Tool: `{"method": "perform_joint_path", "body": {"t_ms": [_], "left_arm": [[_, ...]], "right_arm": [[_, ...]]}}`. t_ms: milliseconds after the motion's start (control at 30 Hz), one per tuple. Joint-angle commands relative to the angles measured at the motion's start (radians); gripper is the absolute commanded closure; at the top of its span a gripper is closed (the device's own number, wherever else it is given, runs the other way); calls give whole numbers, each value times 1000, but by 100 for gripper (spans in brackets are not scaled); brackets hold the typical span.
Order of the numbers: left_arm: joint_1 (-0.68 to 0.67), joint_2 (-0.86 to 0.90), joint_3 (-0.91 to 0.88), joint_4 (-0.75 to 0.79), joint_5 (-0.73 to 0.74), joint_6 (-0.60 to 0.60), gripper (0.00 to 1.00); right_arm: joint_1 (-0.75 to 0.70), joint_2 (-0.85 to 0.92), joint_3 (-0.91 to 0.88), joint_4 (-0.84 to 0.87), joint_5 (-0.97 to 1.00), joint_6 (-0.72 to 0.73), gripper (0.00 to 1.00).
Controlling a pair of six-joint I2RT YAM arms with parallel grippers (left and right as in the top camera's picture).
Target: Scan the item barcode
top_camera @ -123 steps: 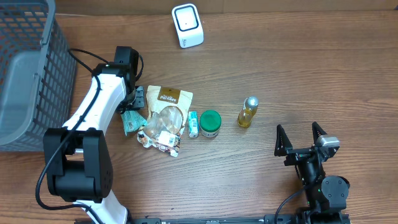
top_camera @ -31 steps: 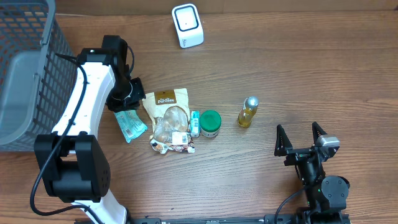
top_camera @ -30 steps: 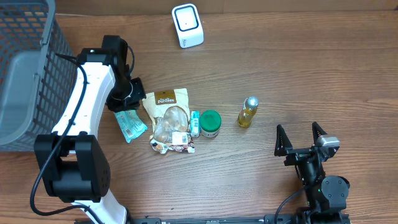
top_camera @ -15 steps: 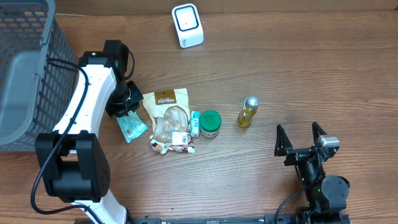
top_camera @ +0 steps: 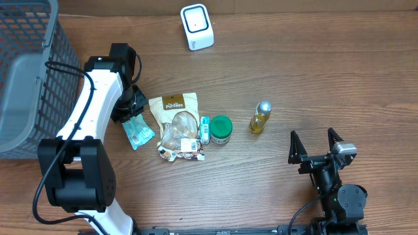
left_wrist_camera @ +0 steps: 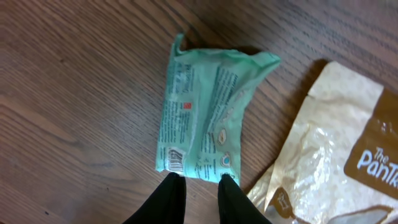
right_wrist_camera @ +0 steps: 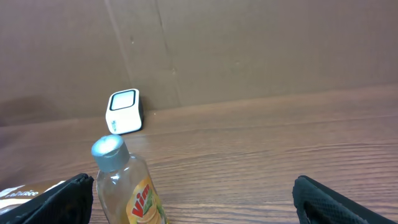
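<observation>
Wooden desk (top_camera: 326,72), usual clutter. My left gripper (left_wrist_camera: 199,182) is hovering above the near edge of the teal packet (left_wrist_camera: 205,112), tips right over that edge and jaws only a crack apart. A second ago they were a bit wider apart, so I've just narrowed them.

The packet lies flat, with what looks like its barcode in the corner by my tip. A few seconds back it was jammed against the tan pouch (top_camera: 176,124). Now it sits just left of it, so I reckon it's finally grabbable on its own.

Further out are a small tube (top_camera: 203,129), a green tub (top_camera: 221,129) and a bottle (top_camera: 260,117). The white scanner (top_camera: 196,26) is well away at the far edge, and the basket (top_camera: 26,65) is off left. My right gripper (top_camera: 312,136) sits wide open, holding nothing. Nothing's lifted yet, so the scanning's all ahead.
</observation>
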Motion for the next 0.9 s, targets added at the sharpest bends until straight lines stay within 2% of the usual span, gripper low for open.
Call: {"method": "perform_joint_path", "body": {"t_ms": [0,267,467,500,667,733,867], "left_arm": [[2,8,-5,17,-48,-76,78],[-3,9,-34,42,-54,-76,80],[-23,9,-83,121,-20,-76,74],[-26,9,-92,133,-19,-76,71],[-30,9,-135,190,-20,-76,68],[-30,9,-151,213,-18,-76,73],[-30,9,-188,258,-13,-76,74]], "right_arm": [[5,-3,-10,4,9,3,0],[5,-3,-10,4,9,3,0],[5,-3,-10,4,9,3,0],[5,-3,-10,4,9,3,0],[5,-3,-10,4,9,3,0],[5,-3,-10,4,9,3,0],[5,-3,-10,5,9,3,0]]}}
